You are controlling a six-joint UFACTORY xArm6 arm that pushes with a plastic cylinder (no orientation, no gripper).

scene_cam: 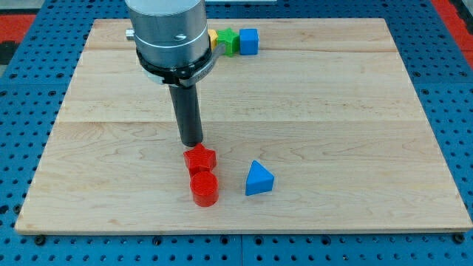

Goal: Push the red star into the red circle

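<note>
Red star [199,158] sits just above the red circle [204,188], looks like they're touching. No hand on this rig, just the tip [191,142] right at the star's top edge. Star seems light, hard, slidey plastic; I'd push its top middle or it'll spin.

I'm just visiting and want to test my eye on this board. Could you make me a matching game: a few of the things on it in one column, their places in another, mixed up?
Things:
1. red star
2. red circle
3. blue triangle
4. blue cube

Places:
A. at the board's top edge, beside the green block
B. nearest the view's bottom, touching the star
C. just below my tip
D. alone, to the view's right of the two red blocks

Pairs: 1-C, 2-B, 3-D, 4-A
</note>
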